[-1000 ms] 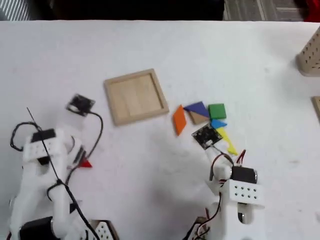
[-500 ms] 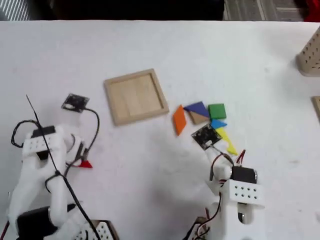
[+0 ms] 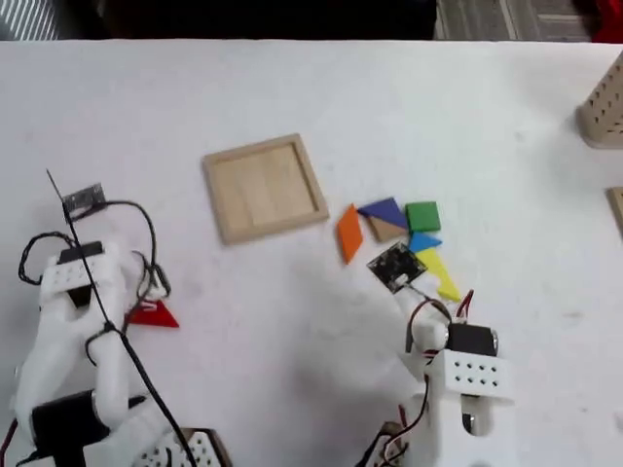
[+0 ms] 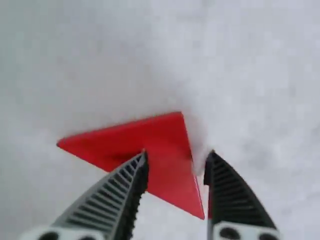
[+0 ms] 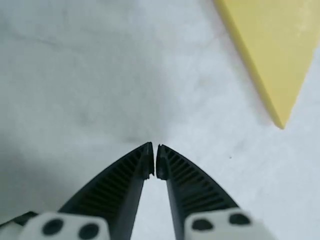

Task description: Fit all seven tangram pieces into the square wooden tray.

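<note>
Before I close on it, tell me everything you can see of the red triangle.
The red triangle is a flat, evenly red piece with a smooth matte face and sharp corners; it looks like painted wood. It lies flat on the white table, well apart from the wooden tray, off to the tray's left and nearer the arms' bases. The left hand is over it, open, with one finger above its face and the other at its edge near a corner. I cannot tell whether either finger touches it.

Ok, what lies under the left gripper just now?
The red triangle lies flat on the white table, beneath the open left gripper. One finger covers part of the triangle's near edge; what lies under that finger cannot be seen.
</note>
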`<state>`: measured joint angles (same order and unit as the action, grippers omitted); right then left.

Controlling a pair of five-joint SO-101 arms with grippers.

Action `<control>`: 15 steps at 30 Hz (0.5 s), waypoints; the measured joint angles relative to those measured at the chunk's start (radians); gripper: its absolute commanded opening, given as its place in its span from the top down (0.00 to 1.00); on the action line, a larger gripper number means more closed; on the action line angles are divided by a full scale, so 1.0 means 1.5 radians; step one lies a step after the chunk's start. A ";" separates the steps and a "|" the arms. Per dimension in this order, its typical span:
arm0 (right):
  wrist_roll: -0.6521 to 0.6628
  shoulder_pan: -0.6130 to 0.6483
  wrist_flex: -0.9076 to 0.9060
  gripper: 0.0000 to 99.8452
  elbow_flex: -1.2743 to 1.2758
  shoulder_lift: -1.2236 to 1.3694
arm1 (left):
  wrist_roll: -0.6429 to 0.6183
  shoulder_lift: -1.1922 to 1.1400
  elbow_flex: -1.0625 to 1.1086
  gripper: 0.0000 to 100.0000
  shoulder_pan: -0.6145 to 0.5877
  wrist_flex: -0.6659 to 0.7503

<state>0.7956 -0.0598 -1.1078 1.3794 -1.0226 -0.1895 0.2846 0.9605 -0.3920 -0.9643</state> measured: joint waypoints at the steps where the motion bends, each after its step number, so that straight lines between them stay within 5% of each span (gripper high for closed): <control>1: 0.000 0.000 0.000 0.98 0.000 0.000 | 0.000 -0.012 -0.003 0.75 0.001 0.001; 7: 0.000 0.000 0.000 0.98 0.000 0.000 | 0.033 -0.051 -0.037 0.61 -0.003 -0.021; 15: 0.000 0.000 0.000 0.98 0.000 0.000 | 0.443 -0.082 -0.086 0.79 -0.042 -0.090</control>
<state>0.7956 -0.0598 -1.1078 1.3794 -1.0226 0.4749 0.1619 0.8316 -0.4549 -1.0994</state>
